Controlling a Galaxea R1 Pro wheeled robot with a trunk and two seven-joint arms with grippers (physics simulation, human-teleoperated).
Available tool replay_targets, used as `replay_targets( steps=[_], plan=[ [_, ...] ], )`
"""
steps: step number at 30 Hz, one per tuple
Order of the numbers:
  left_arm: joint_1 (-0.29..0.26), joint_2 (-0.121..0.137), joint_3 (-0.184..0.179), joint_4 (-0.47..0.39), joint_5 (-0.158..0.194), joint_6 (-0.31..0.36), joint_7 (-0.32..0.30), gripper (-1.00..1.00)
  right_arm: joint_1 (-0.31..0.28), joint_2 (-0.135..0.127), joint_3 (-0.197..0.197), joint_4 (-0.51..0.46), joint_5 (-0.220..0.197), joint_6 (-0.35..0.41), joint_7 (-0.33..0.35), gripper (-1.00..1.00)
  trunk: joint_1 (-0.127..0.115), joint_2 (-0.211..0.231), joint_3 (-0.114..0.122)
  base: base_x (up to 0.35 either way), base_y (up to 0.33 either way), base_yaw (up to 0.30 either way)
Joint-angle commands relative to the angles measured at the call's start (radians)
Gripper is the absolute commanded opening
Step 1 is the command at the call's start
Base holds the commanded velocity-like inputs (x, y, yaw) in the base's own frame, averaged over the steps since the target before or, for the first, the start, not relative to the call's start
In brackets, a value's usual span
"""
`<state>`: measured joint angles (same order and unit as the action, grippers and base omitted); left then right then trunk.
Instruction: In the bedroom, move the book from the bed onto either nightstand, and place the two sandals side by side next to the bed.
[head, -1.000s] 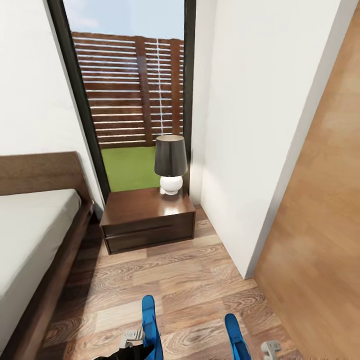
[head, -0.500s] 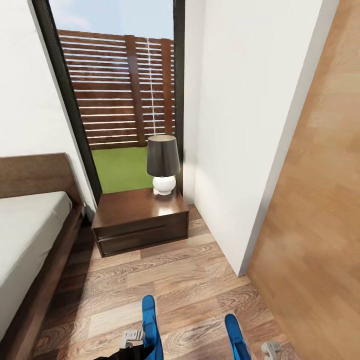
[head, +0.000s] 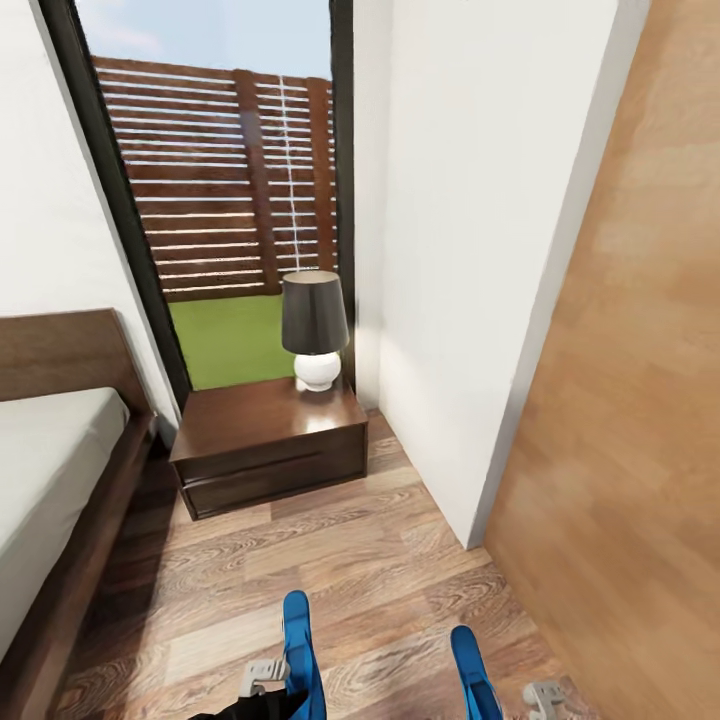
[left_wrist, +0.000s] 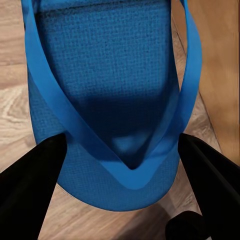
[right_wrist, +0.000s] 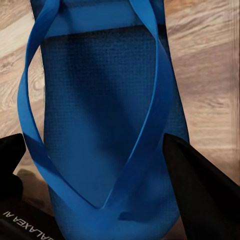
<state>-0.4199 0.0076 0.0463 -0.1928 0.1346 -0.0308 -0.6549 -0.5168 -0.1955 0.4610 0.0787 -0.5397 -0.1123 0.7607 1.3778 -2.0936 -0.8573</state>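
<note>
Both bright blue sandals are off the floor, one in each hand. My left gripper (head: 278, 688) is shut on the left sandal (head: 299, 645), whose sole and thong straps (left_wrist: 107, 85) sit between the black fingers (left_wrist: 32, 175). My right gripper (head: 520, 698) is shut on the right sandal (head: 470, 668); its sole (right_wrist: 100, 115) lies between that gripper's fingers (right_wrist: 197, 180). Ahead stands the dark-brown nightstand (head: 255, 452) against the window. The bed (head: 45, 470), with pale mattress and dark frame, runs along the left. The book is out of view.
A lamp (head: 314, 325) with a dark shade and white round base stands on the nightstand's back right corner. A white wall corner (head: 470, 400) and a tall wooden panel (head: 640, 450) close off the right. Wood-plank floor (head: 330, 560) lies between bed and wall.
The whole head view has swung slightly right, so bed, nightstand and lamp sit further left in the picture. Both sandals keep their place in the grippers.
</note>
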Motion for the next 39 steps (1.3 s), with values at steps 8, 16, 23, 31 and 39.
replay_targets(
  steps=[8,16,23,31,39],
  plan=[
    [-0.001,0.0,0.004,0.001,0.0,-0.001,-0.005,-1.0,-0.002,0.001,0.008,0.004,-0.006,-0.007,0.005,-1.0,0.0,0.0,0.0,0.0,0.0,-0.238],
    [0.0,0.0,0.004,0.001,0.0,-0.001,-0.005,-1.0,-0.002,0.001,0.008,0.004,-0.006,-0.008,0.005,-1.0,0.0,0.0,0.0,0.0,0.0,-0.203],
    [-0.001,0.0,0.004,0.001,0.0,-0.001,-0.005,-1.0,-0.002,0.001,0.008,0.004,-0.006,-0.009,0.004,-1.0,0.0,0.0,0.0,0.0,0.0,-0.201],
    [-0.001,0.0,0.004,0.001,0.0,-0.001,-0.005,-1.0,-0.002,0.005,0.008,0.004,-0.006,-0.009,0.004,-1.0,0.0,0.0,0.0,0.203,0.0,-0.006],
    [-0.001,0.0,0.004,0.001,0.0,-0.001,-0.005,-1.0,-0.002,0.008,0.008,0.004,-0.006,-0.009,0.005,-1.0,0.0,0.0,0.0,0.317,0.0,0.0]
  ],
)
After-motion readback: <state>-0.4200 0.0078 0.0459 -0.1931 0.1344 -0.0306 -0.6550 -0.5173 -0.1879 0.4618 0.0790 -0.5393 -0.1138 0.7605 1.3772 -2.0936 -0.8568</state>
